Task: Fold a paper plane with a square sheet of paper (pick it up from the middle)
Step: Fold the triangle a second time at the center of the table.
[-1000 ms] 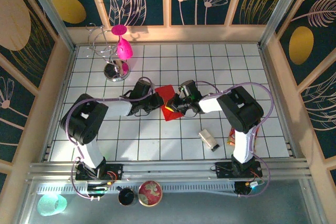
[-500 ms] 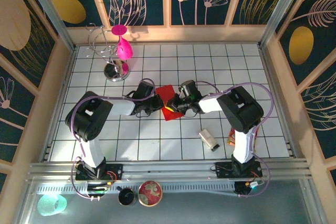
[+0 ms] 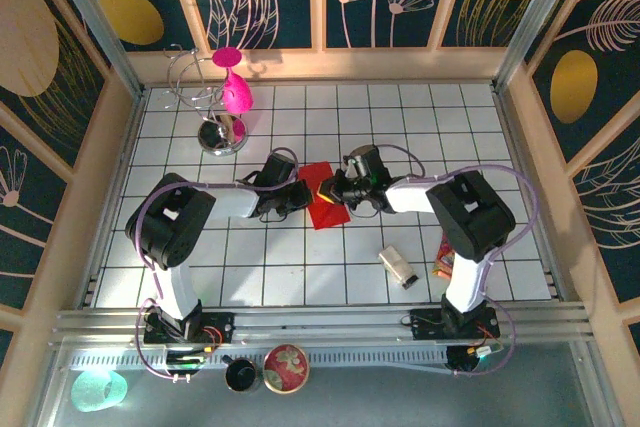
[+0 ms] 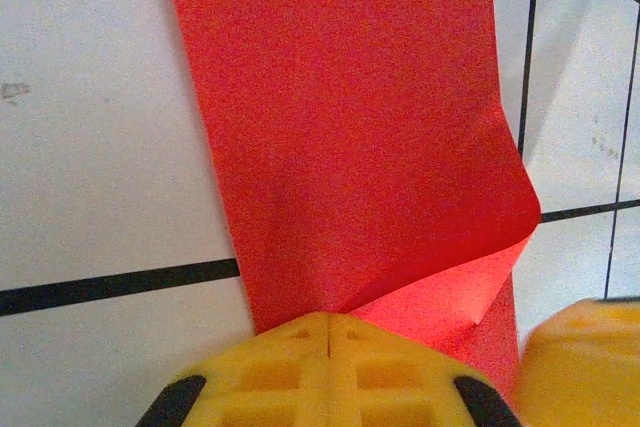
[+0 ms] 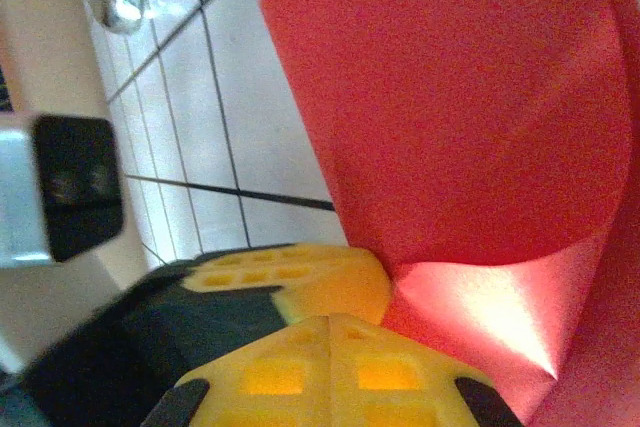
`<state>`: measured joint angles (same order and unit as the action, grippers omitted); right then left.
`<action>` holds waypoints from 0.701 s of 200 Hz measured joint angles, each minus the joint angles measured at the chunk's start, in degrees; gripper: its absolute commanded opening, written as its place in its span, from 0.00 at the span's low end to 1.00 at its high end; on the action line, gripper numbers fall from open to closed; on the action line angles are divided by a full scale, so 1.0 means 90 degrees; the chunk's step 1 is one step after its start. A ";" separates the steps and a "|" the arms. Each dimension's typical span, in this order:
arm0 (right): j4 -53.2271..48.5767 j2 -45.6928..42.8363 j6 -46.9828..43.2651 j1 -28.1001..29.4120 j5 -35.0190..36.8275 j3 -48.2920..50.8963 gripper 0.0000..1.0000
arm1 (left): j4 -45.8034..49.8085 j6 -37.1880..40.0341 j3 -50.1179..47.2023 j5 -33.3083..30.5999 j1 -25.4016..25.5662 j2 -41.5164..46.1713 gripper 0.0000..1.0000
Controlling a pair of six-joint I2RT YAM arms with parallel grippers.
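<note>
While closed, left tool [image 4: 328, 325] and right tool [image 5: 330, 327] touch the paper [image 4: 360, 127].

I work in a staged robot test cell: a white gridded surface [image 3: 300, 277], aluminium frame rails [image 3: 320, 322], and leaf-patterned wall panels [image 3: 60, 47] boxing me in.

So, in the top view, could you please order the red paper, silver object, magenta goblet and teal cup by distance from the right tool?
From the right tool:
1. red paper, at its tips.
2. silver object, near right.
3. magenta goblet, far left.
4. teal cup, near-left corner.
</note>
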<state>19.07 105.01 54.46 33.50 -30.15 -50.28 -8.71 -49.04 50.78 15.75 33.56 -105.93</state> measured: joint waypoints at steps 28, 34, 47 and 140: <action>-0.0131 0.0002 -0.0287 -0.0104 0.0015 -0.0027 0.03 | 0.0051 0.0100 0.0068 0.0000 0.0000 -0.0036 0.00; -0.0172 0.0019 -0.0345 -0.0104 0.0012 -0.0036 0.03 | 0.0058 0.0114 0.0075 0.0002 0.0000 -0.0041 0.00; -0.0250 0.0085 -0.0420 -0.0104 0.0007 -0.0080 0.03 | 0.0068 0.0119 0.0087 0.0002 0.0000 -0.0049 0.00; -0.0884 0.0631 -0.0831 -0.0172 0.0214 -0.0493 0.02 | 0.0158 0.0257 0.0134 -0.0005 0.0000 -0.0056 0.00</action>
<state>11.11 110.69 46.98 31.94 -28.23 -54.72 -7.29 -46.72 51.99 15.70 33.56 -106.43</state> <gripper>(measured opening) 0.049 0.044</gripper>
